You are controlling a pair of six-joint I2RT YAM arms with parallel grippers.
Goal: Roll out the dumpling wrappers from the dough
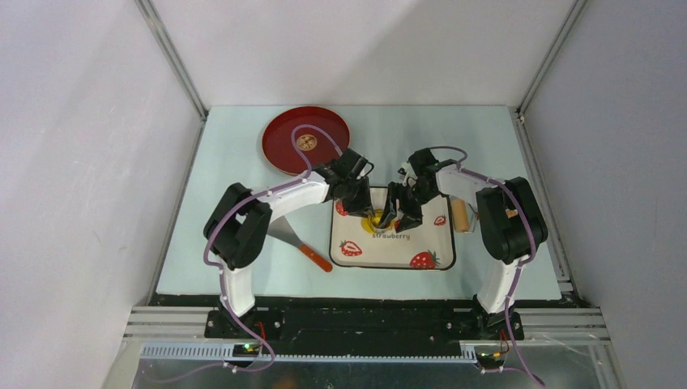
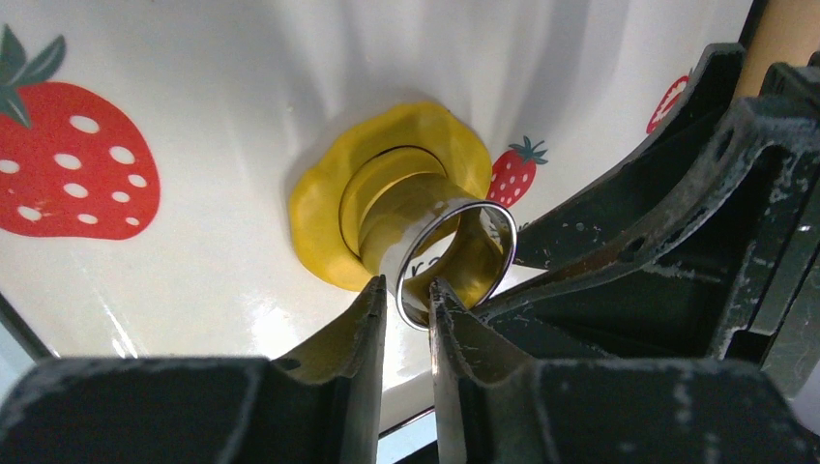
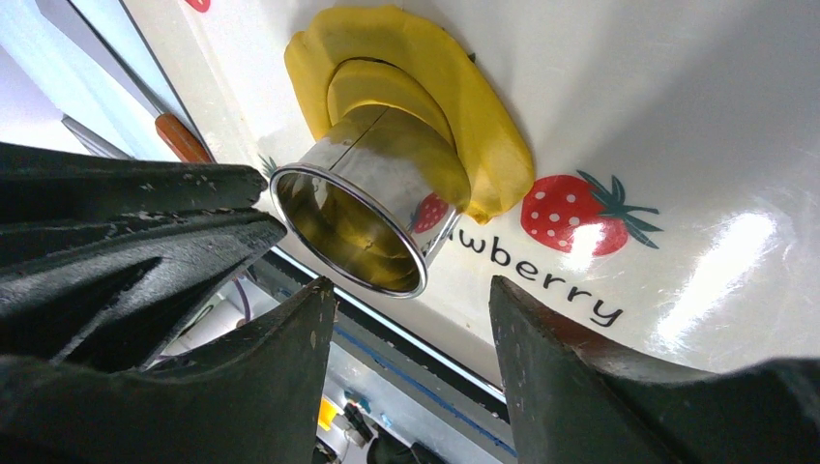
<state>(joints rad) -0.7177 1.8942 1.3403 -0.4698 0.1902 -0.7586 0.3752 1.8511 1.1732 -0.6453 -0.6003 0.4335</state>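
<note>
One word, "strawberry", marks the mat beside the dough.

— Kitchen or lab?

— A lab, some kind of robot test booth. Plain white panels set in metal framing close in the pale worktop. Both arms are bolted to a rail, with cables and small lit lamps behind the hands.

— And the kitchen things?

— Props. A strawberry-printed board lies under the left hand and right hand. A red plate sits beyond the left one, with a spatula on its outer side. A wooden roller lies outside the right.
</note>
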